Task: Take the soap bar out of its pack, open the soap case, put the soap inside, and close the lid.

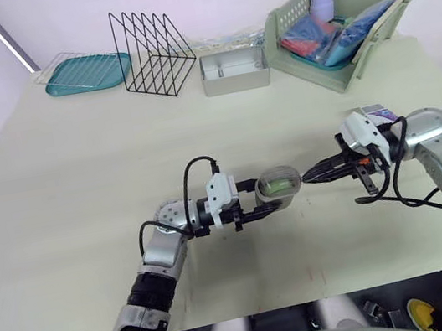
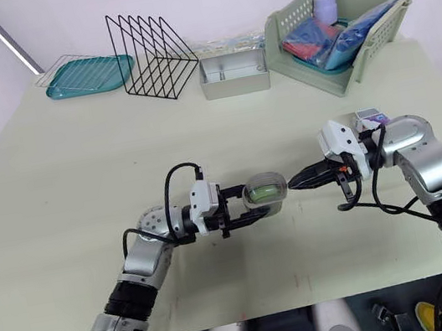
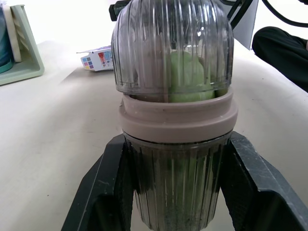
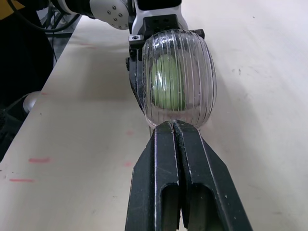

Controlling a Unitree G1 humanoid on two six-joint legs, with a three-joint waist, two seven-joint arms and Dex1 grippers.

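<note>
Above the pale tabletop (image 1: 82, 197), fingers of the left gripper (image 1: 261, 199) pinch the soap case (image 1: 280, 183), soap (image 4: 168, 86) inside, lid (image 3: 173, 48) seemingly on; right gripper (image 4: 173, 126) fingers, pressed together, touch its end.

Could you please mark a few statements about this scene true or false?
1. The green soap lies inside the clear soap case. True.
2. The left end effector is open and empty. False: the left end effector is shut on the soap case.
3. The right end effector is shut, its tip at the case's end. True.
4. The wire rack stands on the teal tray. False: the wire rack stands on the table beside the teal tray.
</note>
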